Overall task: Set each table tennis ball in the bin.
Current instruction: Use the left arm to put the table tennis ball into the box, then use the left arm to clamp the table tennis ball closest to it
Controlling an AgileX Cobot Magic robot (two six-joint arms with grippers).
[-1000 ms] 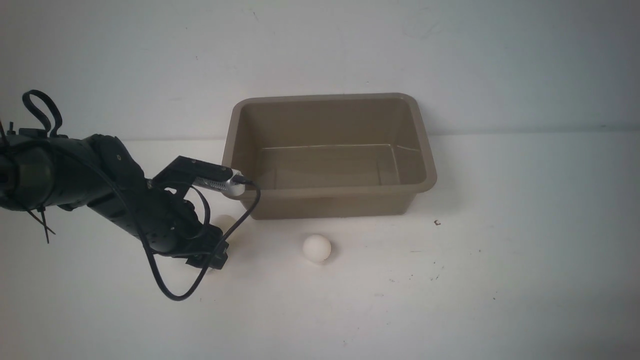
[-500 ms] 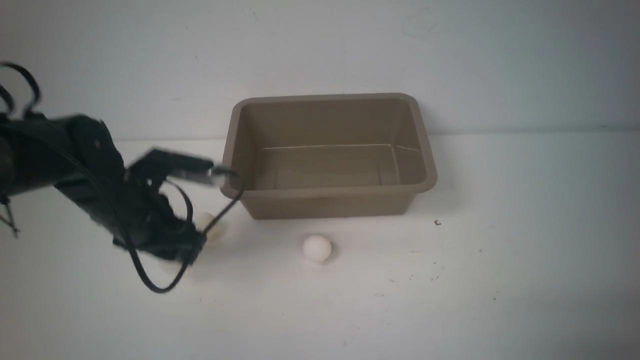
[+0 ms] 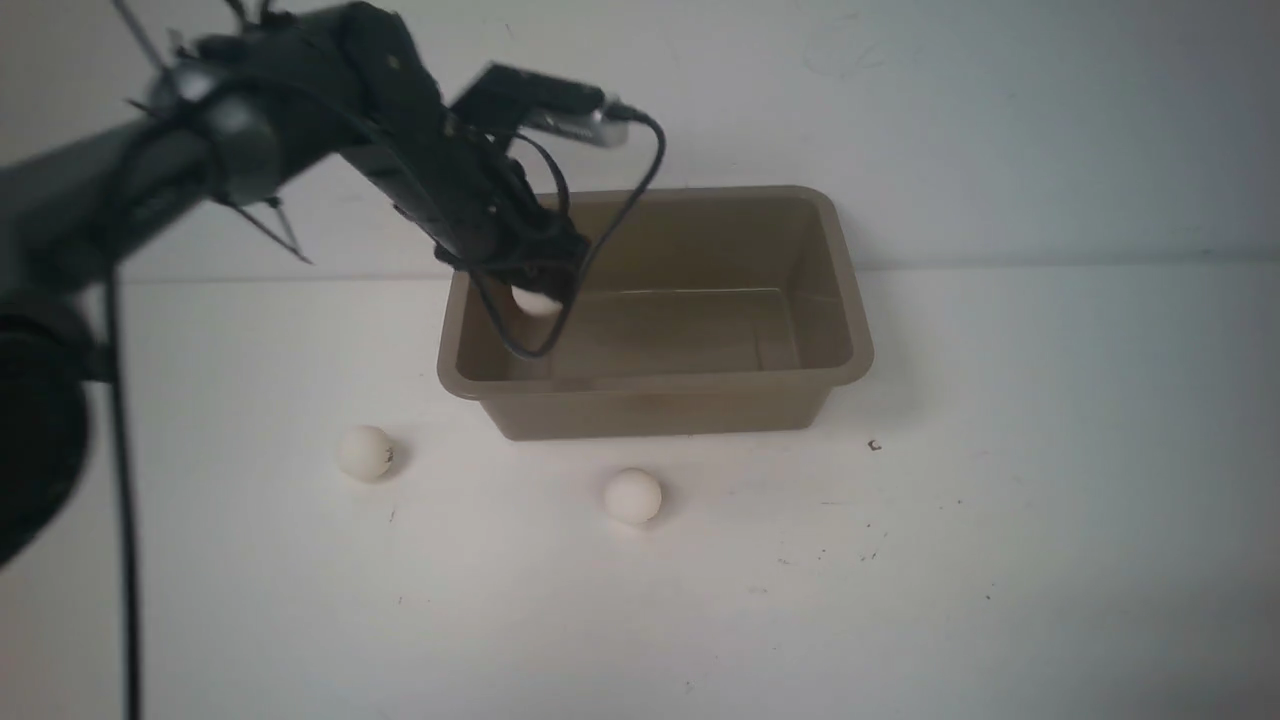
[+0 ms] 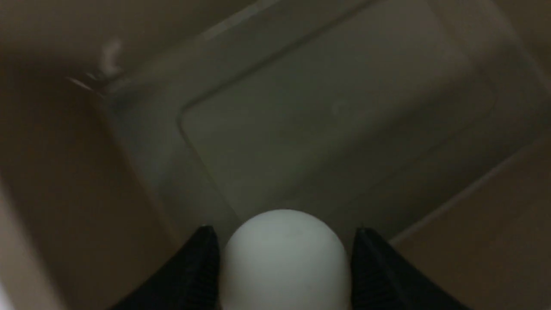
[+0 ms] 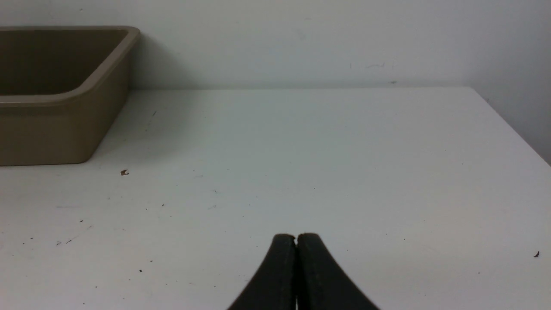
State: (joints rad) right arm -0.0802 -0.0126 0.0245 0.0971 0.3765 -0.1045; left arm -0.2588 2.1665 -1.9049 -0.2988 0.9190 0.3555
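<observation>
My right jaws are pressed together on nothing, low over the bare counter (image 3: pixel 1000 560) out to the right, and they have no part in this yet.

Nearest on the counter is the middle ball (image 3: pixel 633 496), lying in the open just in front of the bin's near wall. A little farther and well off to the left lies the left ball (image 3: pixel 365 452), with its small dark mark facing right. Both are waiting to be picked up.

Farther on stands the bin (image 3: pixel 852 345), and I can see nothing lying on its floor. My left jaws are pinching the held ball (image 4: pixel 284 258) from both sides, hanging above the left end of the bin, inside its rim.

As I judge it, no ball is delivered yet. This one only needs letting go, and then two more trips remain.
</observation>
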